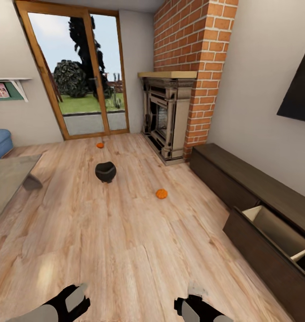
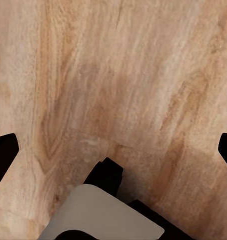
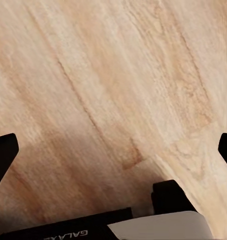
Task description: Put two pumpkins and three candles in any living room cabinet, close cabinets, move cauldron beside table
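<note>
Wooden floor (image 2: 143, 75) lies beneath both grippers' fingers (image 2: 4, 150), spread wide and empty.

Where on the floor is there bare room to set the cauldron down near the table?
The floor between the cauldron and the glass table is bare, as is the wide stretch in front of both grippers. The nearer pumpkin sits right of the cauldron. Beside the cabinet, the open drawer narrows the passage.

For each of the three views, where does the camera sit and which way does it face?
Head view: high on the robot, facing forward and down across the floor at the cauldron, a pumpkin and the cabinet; both arms at the bottom.
Left wrist view: facing down at floor, fingertips at the edges.
Right wrist view: likewise.
Both wrist views share bare floor.
</note>
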Robot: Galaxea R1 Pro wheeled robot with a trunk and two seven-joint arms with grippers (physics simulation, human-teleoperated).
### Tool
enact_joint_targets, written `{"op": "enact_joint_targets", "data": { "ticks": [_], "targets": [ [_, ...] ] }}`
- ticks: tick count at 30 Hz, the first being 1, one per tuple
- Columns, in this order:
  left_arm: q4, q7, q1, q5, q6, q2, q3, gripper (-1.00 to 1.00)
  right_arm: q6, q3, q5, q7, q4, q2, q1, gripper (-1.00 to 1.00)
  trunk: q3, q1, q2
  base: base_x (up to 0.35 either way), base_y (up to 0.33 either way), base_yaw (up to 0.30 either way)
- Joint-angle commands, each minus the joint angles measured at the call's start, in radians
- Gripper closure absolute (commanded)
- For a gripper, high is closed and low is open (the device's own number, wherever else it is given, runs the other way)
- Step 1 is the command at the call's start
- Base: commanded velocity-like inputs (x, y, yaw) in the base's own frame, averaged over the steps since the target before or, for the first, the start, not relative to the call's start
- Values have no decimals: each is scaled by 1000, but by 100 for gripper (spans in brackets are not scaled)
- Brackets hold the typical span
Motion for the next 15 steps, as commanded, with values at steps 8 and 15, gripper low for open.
{"op": "enact_joint_targets", "data": {
  "ticks": [8,15],
  "targets": [
    [5,-23,59,-1,-60,-5,-8,-100,-65,10,59,2,2,0,30,-100,16,-23,42,0,0,76],
    [5,-26,71,0,-68,-7,-11,-100,-81,10,62,1,4,0,34,-100,16,-23,42,0,0,2]
  ]
}}
